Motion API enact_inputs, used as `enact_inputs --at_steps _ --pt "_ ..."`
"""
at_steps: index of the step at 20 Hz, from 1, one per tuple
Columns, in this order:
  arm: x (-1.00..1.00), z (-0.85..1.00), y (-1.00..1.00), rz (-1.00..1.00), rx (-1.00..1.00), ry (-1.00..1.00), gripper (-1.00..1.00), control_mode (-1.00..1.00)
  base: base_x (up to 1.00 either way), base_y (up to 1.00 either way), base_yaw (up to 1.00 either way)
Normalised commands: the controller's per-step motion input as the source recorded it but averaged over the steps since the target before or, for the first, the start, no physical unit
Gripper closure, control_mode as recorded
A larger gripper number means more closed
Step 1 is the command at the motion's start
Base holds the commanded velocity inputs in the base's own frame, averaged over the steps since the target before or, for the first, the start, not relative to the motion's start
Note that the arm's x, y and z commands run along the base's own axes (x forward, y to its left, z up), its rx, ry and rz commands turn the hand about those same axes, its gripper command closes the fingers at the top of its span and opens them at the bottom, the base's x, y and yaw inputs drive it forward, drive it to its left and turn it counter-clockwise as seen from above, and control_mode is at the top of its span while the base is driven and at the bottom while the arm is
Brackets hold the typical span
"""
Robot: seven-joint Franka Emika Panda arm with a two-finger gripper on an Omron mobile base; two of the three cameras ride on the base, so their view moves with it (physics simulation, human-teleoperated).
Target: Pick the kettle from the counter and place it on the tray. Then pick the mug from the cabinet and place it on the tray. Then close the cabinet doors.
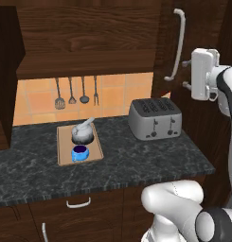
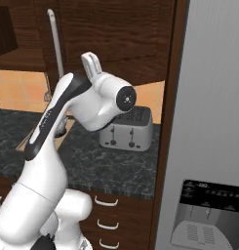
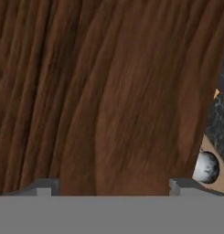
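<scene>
Fridge panel lettering apparently illegible

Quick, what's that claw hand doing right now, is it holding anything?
Gripper: open, holding nothing, facing the brown cabinet door.

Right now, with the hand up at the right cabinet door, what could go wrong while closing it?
The open gripper sits close to the right door beside its bar handle; a finger could snag the handle rather than push the panel. The left door also stands open, and reaching it means crossing above the kettle and mug on the tray.
</scene>
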Motion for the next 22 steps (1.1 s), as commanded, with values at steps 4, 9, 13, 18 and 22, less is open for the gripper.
enact_inputs --at_steps 4,9,13,18,22 --pt "1.00 -0.16 0.47 0.00 0.00 0.00 -1.00 -1.00 0.00 0.00 0.00" --pt "1.00 -0.10 0.15 0.00 -0.04 0.09 -1.00 -1.00 0.00 0.00 0.00" --pt "0.80 -0.02 0.01 -0.10 -0.15 0.16 -1.00 -1.00 0.00 0.00 0.00" --pt "0.57 -0.11 -0.04 -0.30 -0.21 0.07 -1.00 -1.00 0.00 0.00 0.00" --pt "0.44 -0.18 -0.12 -0.40 -0.18 0.00 -1.00 -1.00 0.00 0.00 0.00"
